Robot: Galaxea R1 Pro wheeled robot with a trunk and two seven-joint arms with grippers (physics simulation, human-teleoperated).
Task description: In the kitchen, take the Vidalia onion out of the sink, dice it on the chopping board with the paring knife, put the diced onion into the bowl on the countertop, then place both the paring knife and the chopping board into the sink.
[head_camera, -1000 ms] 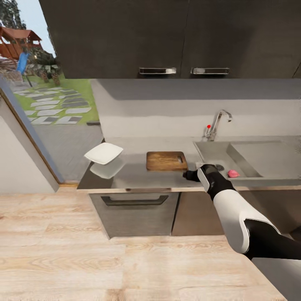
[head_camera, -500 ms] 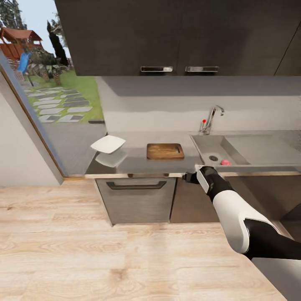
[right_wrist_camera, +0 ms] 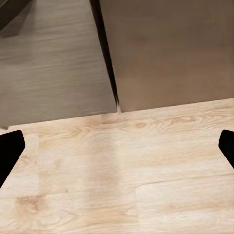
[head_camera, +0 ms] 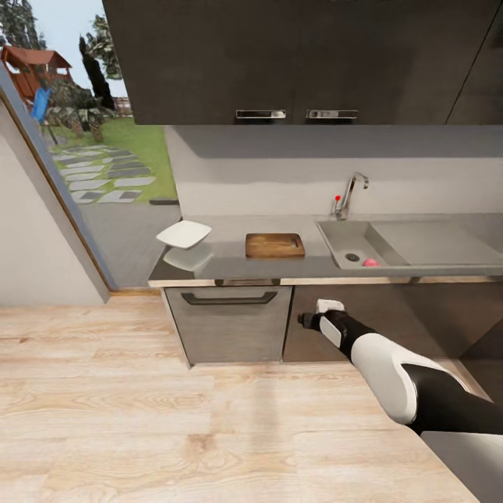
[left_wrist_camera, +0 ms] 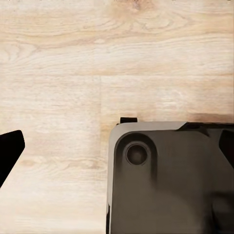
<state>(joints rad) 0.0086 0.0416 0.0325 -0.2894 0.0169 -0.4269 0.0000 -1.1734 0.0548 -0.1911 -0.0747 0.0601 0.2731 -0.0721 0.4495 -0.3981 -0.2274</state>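
While the Vidalia onion lies in the sink, the right pincer, fingers apart, hangs below it.

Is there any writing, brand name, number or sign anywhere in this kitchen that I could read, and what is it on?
None: no readable text, brand, number or sign in any view.
The chopping board, bowl, sink and cabinet doors are plain.
The red dot by the tap is a knob, not a sign.
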